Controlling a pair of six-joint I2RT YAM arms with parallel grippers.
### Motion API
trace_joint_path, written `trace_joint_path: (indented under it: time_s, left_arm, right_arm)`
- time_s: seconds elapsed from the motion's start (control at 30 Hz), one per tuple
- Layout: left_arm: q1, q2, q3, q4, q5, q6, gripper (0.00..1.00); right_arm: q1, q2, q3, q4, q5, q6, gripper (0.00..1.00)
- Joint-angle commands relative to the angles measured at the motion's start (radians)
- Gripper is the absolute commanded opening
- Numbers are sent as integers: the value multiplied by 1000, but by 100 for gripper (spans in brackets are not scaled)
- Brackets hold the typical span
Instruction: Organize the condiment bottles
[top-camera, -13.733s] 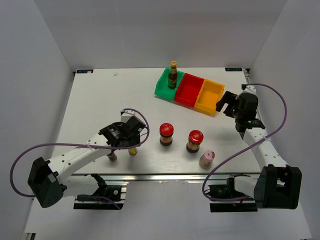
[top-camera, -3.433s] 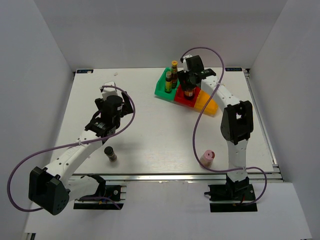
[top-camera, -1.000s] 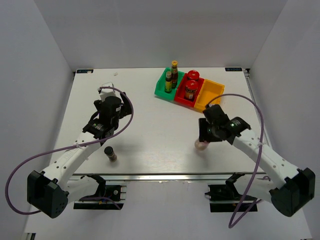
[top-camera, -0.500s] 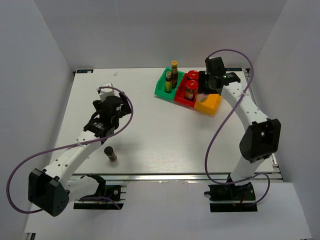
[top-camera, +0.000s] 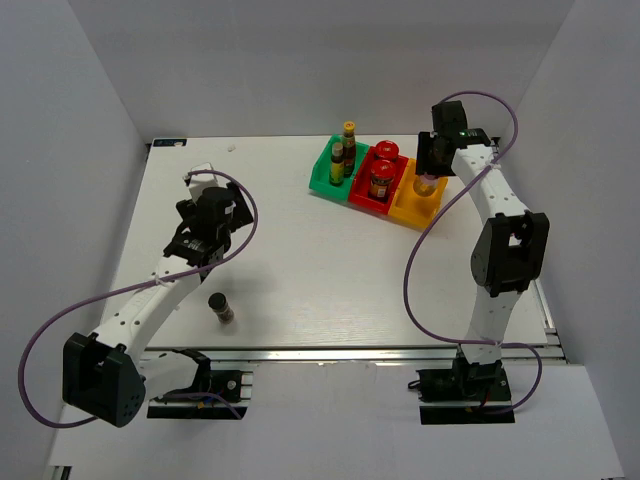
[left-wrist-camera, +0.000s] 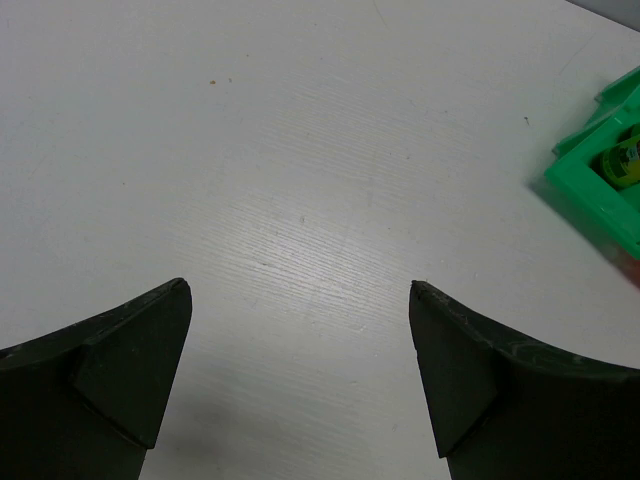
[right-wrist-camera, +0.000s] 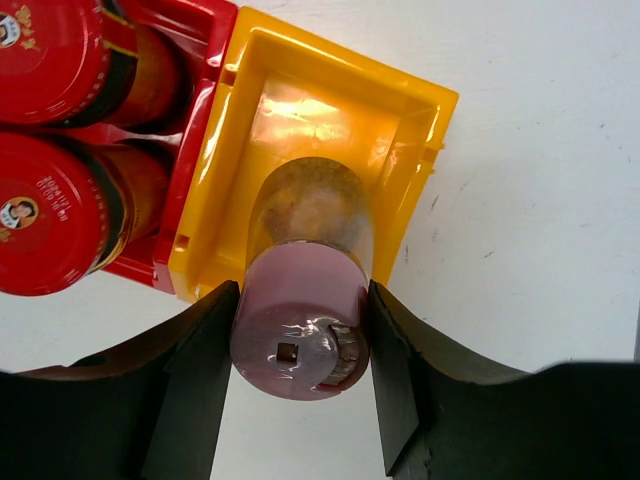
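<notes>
Bright, even overhead light — soft, short shadows on the white table (top-camera: 300, 250). Glare marks the yellow bin (right-wrist-camera: 300, 110) and pink-capped bottle (right-wrist-camera: 300, 335); the green bin (left-wrist-camera: 590, 190) blurs at frame edge.

Both red-lidded jars (right-wrist-camera: 55, 215) run off the left edge.

The right gripper (right-wrist-camera: 300, 335) is clamping its two dark fingers (right-wrist-camera: 195, 360) against the pink plastic cap of a pale round bottle (right-wrist-camera: 308, 215), whose body is reaching down into a yellow plastic bin (right-wrist-camera: 340, 75). Whether its base is touching the bin floor is not showing. Just beside, two squat red-lidded jars (right-wrist-camera: 50, 220) are standing in a red plastic bin (right-wrist-camera: 212, 25), on a white table (right-wrist-camera: 540, 150).
</notes>
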Motion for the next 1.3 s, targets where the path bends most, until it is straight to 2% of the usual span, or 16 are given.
trace_joint_path:
  time_s: [0.0,0.17,0.33,0.5,0.53,0.57,0.7,0.77,0.83,0.9,1.1,1.27]
  left_arm:
    - [13,19,31,11,20,-9,98]
    - [19,45,57,-22,31,-30,98]
    - [19,62,85,-61,67,-101,98]
    - [20,85,131,-223,15,-219,98]
    - [20,87,139,-254,-6,-236,98]
    - [20,82,145,-298,-11,-268,98]
    - [20,20,133,-375,-3,-340,98]
    - [20,-26,133,-407,-5,-357,98]
    - [20,-53,137,-473,-3,-383,98]
    - [20,-83,151,-521,17,-396,98]
    - [20,-169,156,-656,80,-413,98]
    - [20,-223,154,-745,104,-413,98]
  right_arm:
    - [-13,-5,33,42,-26,-37,19]
    - [-48,101,134,29,-86,-59,20]
    - [-54,150,150,61,-112,-62,20]
    - [-62,184,165,62,-118,-54,26]
    - [-60,190,162,64,-118,-53,29]
    - [-60,192,157,73,-110,-53,35]
    - [-62,195,134,107,-78,-37,41]
    - [-62,192,130,127,-63,-36,48]
    - [-62,195,121,134,-55,-39,61]
    - [-60,204,117,145,-52,-50,65]
    - [-62,230,130,140,-54,-63,68]
    - [-62,213,146,150,-60,-68,88]
